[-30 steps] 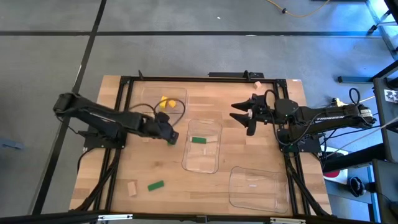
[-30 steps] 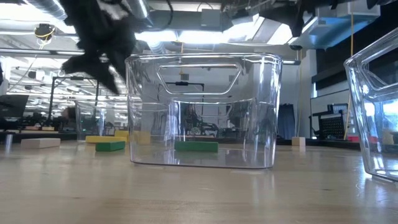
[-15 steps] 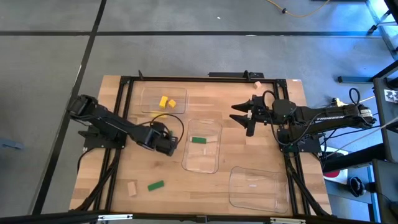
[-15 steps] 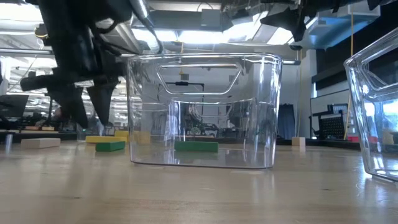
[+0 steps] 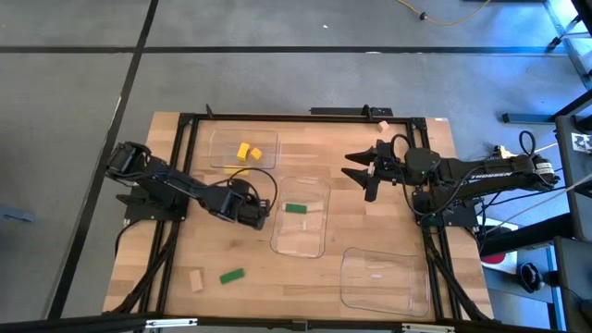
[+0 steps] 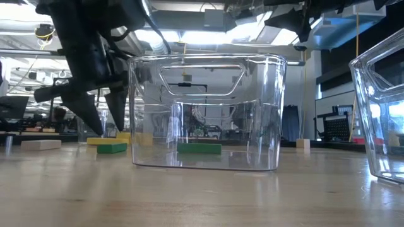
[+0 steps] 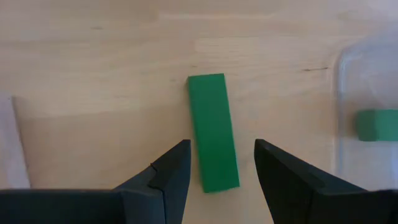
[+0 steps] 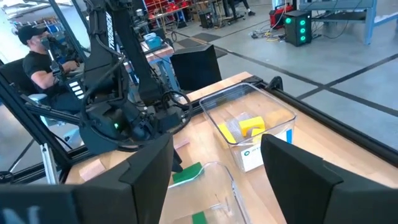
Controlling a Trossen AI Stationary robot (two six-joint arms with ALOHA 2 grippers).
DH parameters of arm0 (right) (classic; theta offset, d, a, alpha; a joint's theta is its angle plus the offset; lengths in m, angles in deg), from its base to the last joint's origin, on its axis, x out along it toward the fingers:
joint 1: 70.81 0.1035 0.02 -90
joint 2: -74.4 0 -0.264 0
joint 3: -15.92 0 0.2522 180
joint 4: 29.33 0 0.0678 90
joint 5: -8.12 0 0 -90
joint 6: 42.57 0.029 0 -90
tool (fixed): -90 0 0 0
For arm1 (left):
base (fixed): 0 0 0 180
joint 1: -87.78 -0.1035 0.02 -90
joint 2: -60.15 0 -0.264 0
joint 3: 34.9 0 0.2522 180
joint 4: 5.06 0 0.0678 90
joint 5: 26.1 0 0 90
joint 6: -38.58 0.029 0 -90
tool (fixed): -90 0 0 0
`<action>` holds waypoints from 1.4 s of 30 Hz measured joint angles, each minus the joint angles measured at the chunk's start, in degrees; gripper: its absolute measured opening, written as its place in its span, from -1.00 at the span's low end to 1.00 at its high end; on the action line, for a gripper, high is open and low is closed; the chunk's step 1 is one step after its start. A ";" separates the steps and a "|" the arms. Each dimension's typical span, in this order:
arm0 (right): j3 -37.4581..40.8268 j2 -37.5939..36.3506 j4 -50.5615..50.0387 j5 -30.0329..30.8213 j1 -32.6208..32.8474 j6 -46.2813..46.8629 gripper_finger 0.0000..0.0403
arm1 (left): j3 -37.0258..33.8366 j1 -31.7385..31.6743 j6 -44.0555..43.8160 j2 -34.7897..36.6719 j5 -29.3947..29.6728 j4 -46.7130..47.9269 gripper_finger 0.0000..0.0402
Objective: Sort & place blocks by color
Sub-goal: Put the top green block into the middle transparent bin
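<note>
I see the left gripper [image 7: 216,163] low over the worktop, fingers spread either side of a flat oblong green block [image 7: 213,132], not clamped; in the high view the arm hides that block. Mid worktop, a clear plastic tray [image 5: 302,217] holds a 2nd green block [image 5: 295,208]. Right gripper [image 5: 359,171] hangs released near the right edge, grasping nothing.

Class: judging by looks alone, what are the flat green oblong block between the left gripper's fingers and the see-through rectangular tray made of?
Green oblong block: probably painted wood; even matte colour, crisp edges, no grain visible. See-through rectangular tray: clear plastic, glossy; background and a block show through.
</note>
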 joint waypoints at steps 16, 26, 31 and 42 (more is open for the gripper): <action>0.00 0.04 0.10 0.12 0.00 0.08 0.22 | -0.03 -0.72 -0.53 -5.34 -1.57 -3.21 -0.16; 0.00 0.02 0.12 0.11 0.00 0.25 0.22 | -0.04 -1.77 8.01 -5.24 -4.13 -2.09 -0.41; 0.00 0.02 0.12 0.09 0.00 0.27 0.22 | -0.07 -3.85 18.03 -3.36 -7.42 -0.62 -0.58; 0.00 0.02 0.12 0.05 0.00 0.32 0.22 | -0.09 -7.65 46.79 20.86 -5.34 -0.44 -0.58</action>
